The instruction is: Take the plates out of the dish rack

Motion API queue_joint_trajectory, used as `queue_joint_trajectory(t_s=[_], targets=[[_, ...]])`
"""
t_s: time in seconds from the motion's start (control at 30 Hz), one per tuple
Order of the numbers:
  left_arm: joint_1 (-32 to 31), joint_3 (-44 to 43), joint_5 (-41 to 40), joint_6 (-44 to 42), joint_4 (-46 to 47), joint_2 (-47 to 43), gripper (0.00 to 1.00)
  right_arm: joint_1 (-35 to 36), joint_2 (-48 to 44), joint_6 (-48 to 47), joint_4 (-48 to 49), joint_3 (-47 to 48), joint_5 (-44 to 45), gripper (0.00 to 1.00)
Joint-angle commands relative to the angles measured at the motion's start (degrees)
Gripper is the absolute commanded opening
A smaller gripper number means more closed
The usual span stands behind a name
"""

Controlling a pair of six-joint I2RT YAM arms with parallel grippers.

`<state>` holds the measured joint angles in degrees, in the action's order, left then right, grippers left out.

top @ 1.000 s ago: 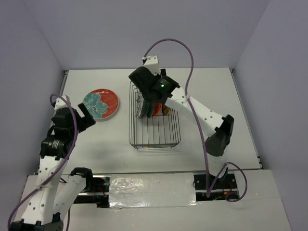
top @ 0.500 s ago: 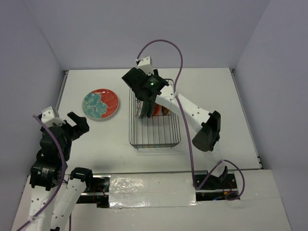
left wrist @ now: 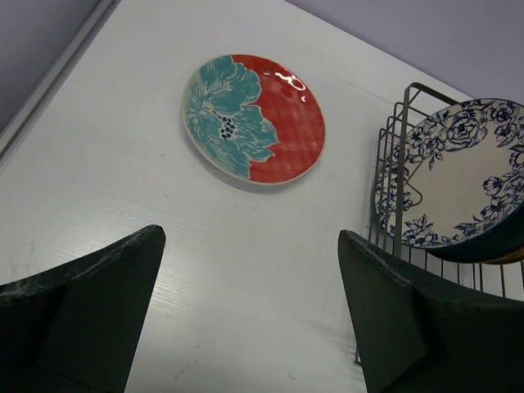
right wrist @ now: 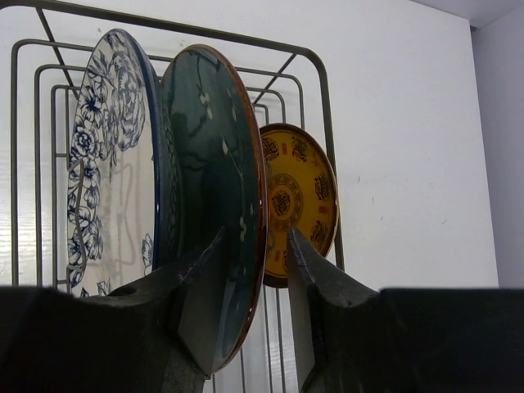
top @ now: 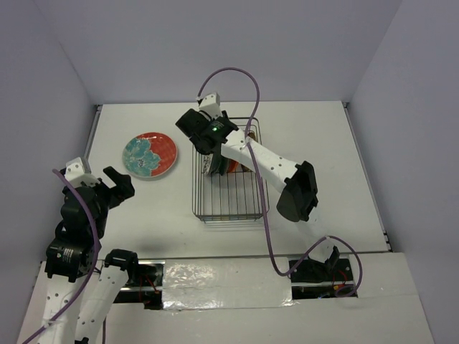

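three plates [right wrist: 106,180] stand on edge in the dish rack [right wrist: 321,106], rims offered upward. right gripper [right wrist: 255,239] straddles the dark teal plate [right wrist: 209,164] at centre frame, and i cannot tell if it pinches yet. left gripper [top: 118,185] is spread wide, lower left.

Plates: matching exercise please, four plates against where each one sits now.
1. red-orange flower plate
2. white blue-rimmed plate
3. dark teal plate
4. yellow patterned plate

A. in the dish rack, rightmost in the right wrist view
B. between the right gripper jaws
C. flat on the table
D. in the dish rack, leftmost in the right wrist view

Pairs: 1-C, 2-D, 3-B, 4-A
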<state>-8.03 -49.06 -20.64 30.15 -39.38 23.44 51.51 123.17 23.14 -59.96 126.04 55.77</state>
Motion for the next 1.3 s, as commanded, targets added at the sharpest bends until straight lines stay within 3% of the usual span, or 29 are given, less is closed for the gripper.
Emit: queue_joint_trajectory(t_s=[0.0,0.3,0.57,0.9,1.27], targets=[[-0.2,0.0,1.0,-1.1,2.5,0.4,1.00,-0.3,0.1,1.6,2.2,-0.7,3.0,0.41],[-0.2,0.1,1.2,-1.1,2.6,0.5,1.00,-0.9,1.2,3.1,3.5,-3.3,3.5,0.34],[-0.3,0.1,1.1,-1.1,2.6,0.4,1.00,-1.1,1.3,3.8,3.0,-2.3,5.0,0.14],[-0.3,0.1,0.9,-0.9,2.5,0.2,1.00,-1.0,1.8,5.2,1.3,-0.4,7.5,0.00],[-0.4,0.2,0.5,-0.6,2.5,0.1,1.00,-1.0,0.3,0.2,0.1,3.6,11.0,0.00]])
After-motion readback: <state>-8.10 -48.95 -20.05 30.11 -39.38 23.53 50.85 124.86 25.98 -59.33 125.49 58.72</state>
